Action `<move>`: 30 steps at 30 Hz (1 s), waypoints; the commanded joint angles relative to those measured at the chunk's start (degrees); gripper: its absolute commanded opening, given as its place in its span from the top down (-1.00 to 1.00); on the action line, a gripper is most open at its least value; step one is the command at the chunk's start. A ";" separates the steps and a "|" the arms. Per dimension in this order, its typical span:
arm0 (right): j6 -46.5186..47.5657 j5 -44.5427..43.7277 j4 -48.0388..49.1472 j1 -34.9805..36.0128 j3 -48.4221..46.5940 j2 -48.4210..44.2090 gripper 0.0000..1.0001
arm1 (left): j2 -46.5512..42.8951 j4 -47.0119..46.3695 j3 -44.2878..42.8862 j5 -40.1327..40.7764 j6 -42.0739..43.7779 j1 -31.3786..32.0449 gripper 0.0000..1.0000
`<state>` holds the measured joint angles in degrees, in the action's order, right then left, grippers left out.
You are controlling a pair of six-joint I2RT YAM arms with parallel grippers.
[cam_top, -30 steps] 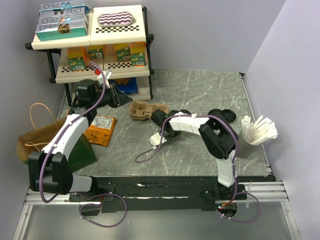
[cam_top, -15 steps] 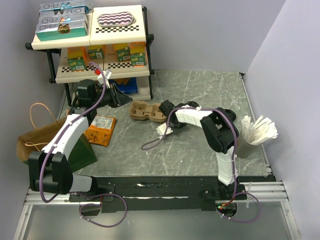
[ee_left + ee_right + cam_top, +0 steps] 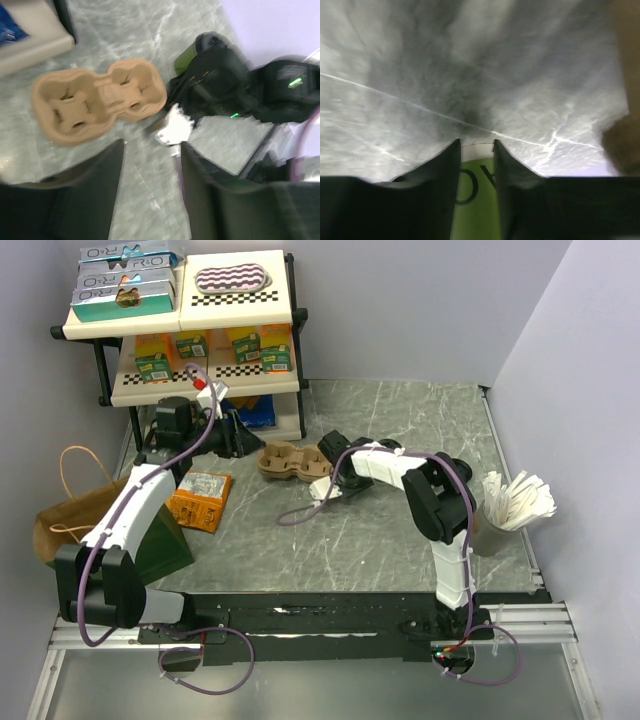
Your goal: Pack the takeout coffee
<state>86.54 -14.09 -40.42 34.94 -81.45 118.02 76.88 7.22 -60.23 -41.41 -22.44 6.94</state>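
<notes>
My right gripper (image 3: 328, 450) is opening around the takeout coffee, a small green paper cup with black lettering and a pale rim (image 3: 476, 195), and is low over the marble table just right of the brown pulp cup carrier (image 3: 290, 462). From the left wrist view a sliver of the green cup (image 3: 186, 56) shows in the black right gripper, next to the carrier (image 3: 97, 100). The carrier's edge shows at the right of the right wrist view (image 3: 620, 140). My left gripper (image 3: 238, 436) is open and empty, high over the table left of the carrier, its fingers (image 3: 95, 180) apart.
A shelf rack (image 3: 210, 370) with boxes stands at the back left. A brown paper bag (image 3: 75, 515), a dark green wedge (image 3: 160, 540) and an orange packet (image 3: 200, 500) lie at the left. Black lids (image 3: 447, 468) and a grey cup of white sticks (image 3: 510, 505) are at the right.
My right gripper has moved a little toward the back, beside the carrier's right end. The left arm has hardly moved.
</notes>
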 commanded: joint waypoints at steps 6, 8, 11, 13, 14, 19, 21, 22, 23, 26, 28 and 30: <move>-20.26 18.54 -14.32 2.42 -15.75 -11.66 -0.11 | -5.07 28.01 -15.62 4.58 33.22 -0.26 -0.72; -23.94 20.93 -16.52 2.06 -17.42 -13.07 -0.17 | -6.65 30.03 -17.20 5.89 34.82 -0.26 -0.86; -25.54 26.46 -19.68 1.98 -18.57 -14.83 -0.22 | -7.97 31.97 -18.08 6.25 36.41 -0.35 -0.92; -25.28 30.84 -21.70 2.15 -19.09 -15.36 -0.22 | -8.59 32.06 -18.00 6.25 36.06 -0.78 -0.92; -26.24 32.27 -22.50 2.06 -19.53 -15.36 -0.23 | -8.94 31.98 -18.08 6.08 35.71 -1.05 -0.93; -30.29 43.16 -24.96 0.92 -31.12 -11.59 -0.36 | -12.27 28.38 -17.74 4.76 32.55 -1.84 -0.92; -31.25 44.40 -27.24 0.74 -38.99 -6.94 -0.38 | -13.77 25.23 -17.21 5.37 28.25 -1.84 -0.96; -31.17 45.63 -28.73 0.48 -41.83 -2.92 -0.39 | -15.17 24.86 -17.20 5.02 27.63 -1.93 -0.97; -31.00 45.99 -30.92 0.05 -44.56 -0.97 -0.40 | -15.79 24.51 -17.20 5.20 27.45 -1.93 -0.99; -29.95 47.39 -30.77 -1.01 -50.56 4.58 -0.40 | -17.55 21.35 -16.42 7.13 27.01 -1.93 -0.99; -28.80 47.22 -27.97 -1.45 -49.43 5.99 -0.40 | -17.38 18.37 -15.27 8.97 26.49 -1.93 -0.99; -27.58 47.22 -25.16 -1.98 -48.46 7.05 -0.38 | -15.81 17.65 -15.71 7.59 25.87 -3.41 -0.99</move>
<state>56.88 29.95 -66.94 34.30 -130.08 122.19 59.55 30.59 -76.29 -34.48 5.85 5.26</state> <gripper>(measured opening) 0.697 0.993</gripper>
